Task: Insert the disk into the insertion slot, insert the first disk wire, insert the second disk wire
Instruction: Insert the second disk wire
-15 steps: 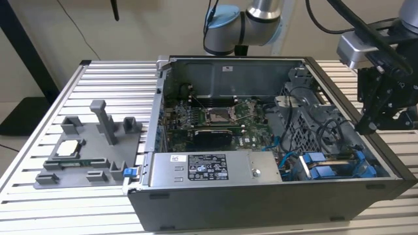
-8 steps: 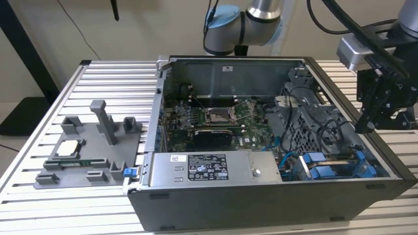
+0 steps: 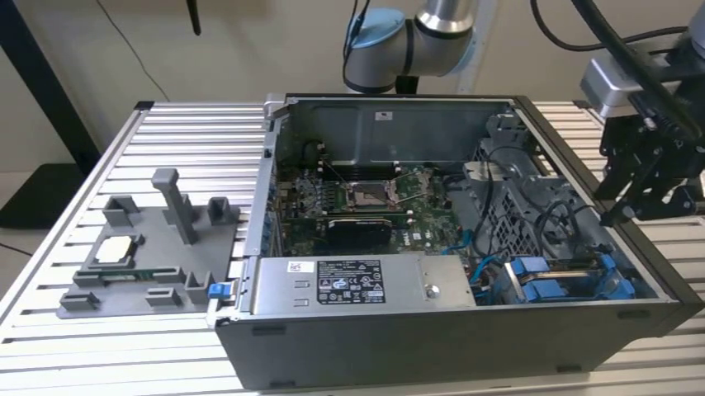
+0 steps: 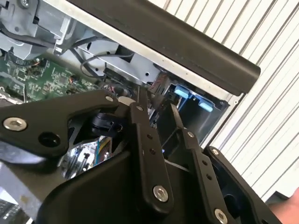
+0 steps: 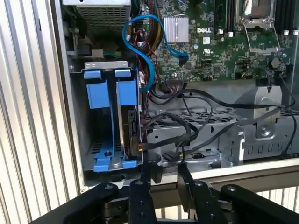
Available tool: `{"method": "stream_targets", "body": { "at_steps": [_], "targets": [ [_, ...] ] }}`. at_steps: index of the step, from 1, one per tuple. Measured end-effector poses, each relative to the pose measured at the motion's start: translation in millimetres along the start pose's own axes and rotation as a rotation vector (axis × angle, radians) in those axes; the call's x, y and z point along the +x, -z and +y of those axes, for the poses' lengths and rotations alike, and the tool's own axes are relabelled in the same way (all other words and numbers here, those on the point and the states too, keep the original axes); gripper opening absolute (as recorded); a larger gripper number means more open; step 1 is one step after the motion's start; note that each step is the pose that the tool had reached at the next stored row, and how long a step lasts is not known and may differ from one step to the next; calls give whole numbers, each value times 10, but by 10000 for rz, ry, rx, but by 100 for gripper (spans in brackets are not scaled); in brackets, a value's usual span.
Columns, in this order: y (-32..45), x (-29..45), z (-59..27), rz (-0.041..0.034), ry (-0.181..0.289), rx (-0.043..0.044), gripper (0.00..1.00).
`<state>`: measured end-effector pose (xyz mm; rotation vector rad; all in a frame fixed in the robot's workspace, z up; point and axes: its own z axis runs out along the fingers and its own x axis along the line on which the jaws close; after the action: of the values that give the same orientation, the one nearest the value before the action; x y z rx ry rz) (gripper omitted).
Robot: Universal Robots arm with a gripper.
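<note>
Hovering at the right edge of the exterior view, the black pincer [image 3: 626, 216] hangs over the right rim of the open computer case [image 3: 441, 363], clear of everything inside. Fingers [image 5: 145, 173] are thin matte-black bars, narrowly parted with nothing between them; in both wrist views they run nearly parallel with a slim gap, tips just above the case's rim.

The disk [image 5: 129, 128] already sits in the insertion slot [image 5: 91, 154], the grey sheet-metal bay at the case's lower right corner in the exterior view. In the first wrist view it stands on edge as a dark slab, clamped by a glossy blue plastic carrier [image 5: 126, 88] with a second blue carrier [image 5: 96, 91] just beside it. A small connector with a thin black wire [image 5: 163, 154] lies near the disk's exposed end; cannot tell whether it is seated. A round blue cable [image 5: 149, 51] loops from the green motherboard [image 5: 210, 51] towards the bay. More black wires [image 5: 219, 107] drape across the perforated grey drive cage [image 5: 210, 140].

In the exterior view the square silver processor socket [image 3: 364, 194] sits mid-board, with a boxy grey power supply [image 3: 364, 285] carrying a white label in front. The case stands on a ribbed aluminium-slat table [image 3: 66, 272]. A grey printed fixture plate [image 3: 154, 247] with upright posts lies at left.
</note>
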<state>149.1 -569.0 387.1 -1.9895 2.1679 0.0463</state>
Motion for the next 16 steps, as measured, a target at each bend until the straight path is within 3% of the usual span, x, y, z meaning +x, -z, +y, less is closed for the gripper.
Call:
{"method": "stream_targets", "body": {
  "at_steps": [2, 5, 7, 11, 12, 16],
  "targets": [
    [-18, -1, -49, 16, -29, -182, 100],
    [-50, -4, -143, 35, -59, -369, 100],
    [-66, -5, -184, 52, -90, -566, 100],
    [-70, -4, -190, 120, -222, -1219, 100],
    [-77, -3, -193, 127, -240, -1301, 100],
    [-114, 6, -222, 145, -275, -1464, 100]
  ]
}}
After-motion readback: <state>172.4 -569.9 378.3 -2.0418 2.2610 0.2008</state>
